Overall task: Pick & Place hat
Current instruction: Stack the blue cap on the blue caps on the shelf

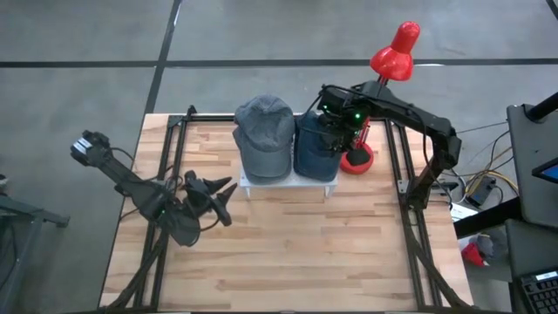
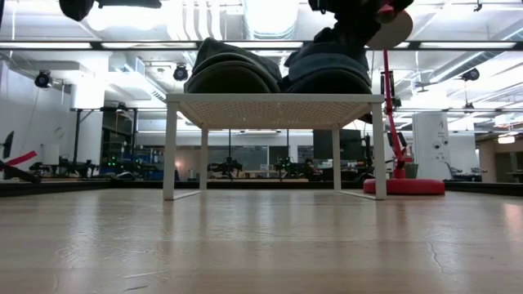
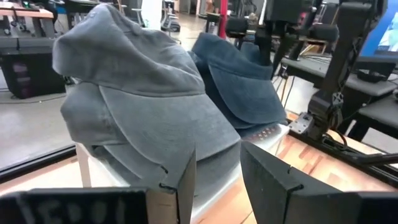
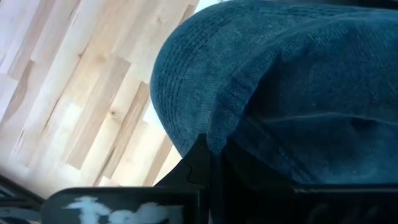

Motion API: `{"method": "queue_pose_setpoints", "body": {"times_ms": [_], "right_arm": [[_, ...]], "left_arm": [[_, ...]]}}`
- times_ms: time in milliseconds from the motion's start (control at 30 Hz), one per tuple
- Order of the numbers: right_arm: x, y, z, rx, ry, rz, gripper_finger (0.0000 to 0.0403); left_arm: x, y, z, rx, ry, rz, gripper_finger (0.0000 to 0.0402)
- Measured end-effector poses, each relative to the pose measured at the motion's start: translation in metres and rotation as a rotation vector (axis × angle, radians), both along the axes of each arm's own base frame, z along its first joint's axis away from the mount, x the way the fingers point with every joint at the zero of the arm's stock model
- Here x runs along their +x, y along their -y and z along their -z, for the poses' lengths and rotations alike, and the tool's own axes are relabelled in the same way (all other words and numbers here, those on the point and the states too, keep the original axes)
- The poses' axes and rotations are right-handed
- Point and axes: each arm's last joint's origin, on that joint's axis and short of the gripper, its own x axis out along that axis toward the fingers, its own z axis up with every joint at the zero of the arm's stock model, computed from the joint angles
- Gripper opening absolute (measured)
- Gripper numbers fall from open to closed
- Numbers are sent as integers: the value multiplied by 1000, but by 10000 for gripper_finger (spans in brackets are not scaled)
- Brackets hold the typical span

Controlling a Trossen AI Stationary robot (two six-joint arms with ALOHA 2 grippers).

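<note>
Two hats lie side by side on a small white stand [image 1: 288, 185] at the table's far middle. The grey hat [image 1: 264, 135] is on the left and the blue hat [image 1: 314, 148] on the right, both resting on the stand's top [image 2: 274, 100]. My right gripper [image 1: 338, 131] comes down on the blue hat's far right part and is shut there. My left gripper [image 1: 228, 199] hovers over the table left of the stand. It points level at the grey hat [image 3: 143, 99], open, with nothing between its fingers [image 3: 186, 186]. My right gripper is shut on the blue hat's crown cloth [image 4: 230, 124], on the side away from the grey hat. It comes from above, slanting steeply down. The cloth hides the fingertips, so one layer or several cannot be told. The hat sits on the stand [image 2: 327, 69].
A red desk lamp [image 1: 394, 52] stands at the far right, its round base [image 1: 357, 160] just right of the stand. Black frame rails [image 1: 166, 166] run along the table's left and right sides. Bare wooden tabletop [image 1: 296, 253] lies in front of the stand.
</note>
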Motion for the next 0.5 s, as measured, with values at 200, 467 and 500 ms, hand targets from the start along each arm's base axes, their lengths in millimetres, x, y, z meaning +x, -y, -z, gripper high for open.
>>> {"method": "queue_pose_setpoints", "body": {"times_ms": [200,467,500], "right_arm": [[1,1,5,-14,-15,-3,13],[3,3,-3,-101,14,8,13],[3,3,-3,-114,9,9,13]], "left_arm": [[-3,-3,1,-8,11,-3,129],[-3,-3,0,-16,21,-4,128],[-3,-3,-1,-18,23,-4,129]]}}
